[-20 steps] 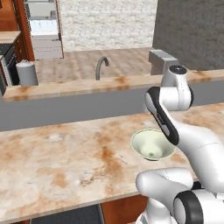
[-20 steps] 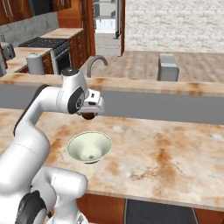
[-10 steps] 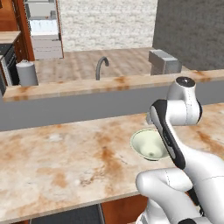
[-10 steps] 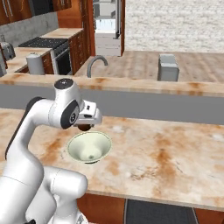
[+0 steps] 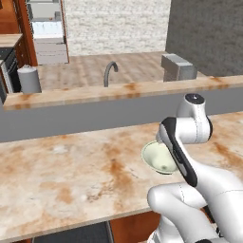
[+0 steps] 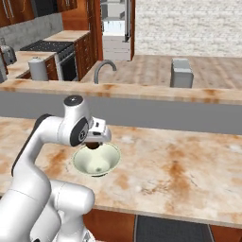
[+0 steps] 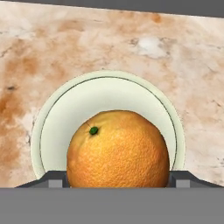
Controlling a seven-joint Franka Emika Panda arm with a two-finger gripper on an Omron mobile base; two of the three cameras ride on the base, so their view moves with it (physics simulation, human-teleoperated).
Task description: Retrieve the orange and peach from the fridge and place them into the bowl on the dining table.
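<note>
Jaws: the gripper (image 6: pixel 93 144) has its jaws spread wide, closed on the orange (image 7: pixel 118 149); in the hand view the two dark finger tips (image 7: pixel 54 179) sit against the fruit's left and right sides, so the orange fills the gap between them.
Orange: an evenly orange ball with a small green stem dot, held directly above the bowl (image 7: pixel 107 94); in the right base view it shows as a dark round shape just under the hand, at the bowl's far rim. Whether it touches the bowl's inside cannot be told.
Bowl: pale greenish-white, round, flared rim, upright on the counter (image 5: pixel 71 175); in the hand view its rim rings the orange on all visible sides. In the left base view the bowl (image 5: pixel 159 159) is partly covered by the arm's forearm.
Counter: the long beige marbled stone top with rusty orange blotches, which is the dining table; the bowl stands near its middle, in front of the arm's base.
Ledge: a higher grey-fronted ledge (image 6: pixel 156 111) runs behind the counter, with a stone strip along its top.
Beyond the ledge: a curved grey tap (image 6: pixel 101 68) and a grey boxy appliance (image 6: pixel 181 73) in front of a wooden floor.
Fridge: light grey, with its shelved interior on view, at the far end of the room (image 6: pixel 115 28), well apart from the bowl.
</note>
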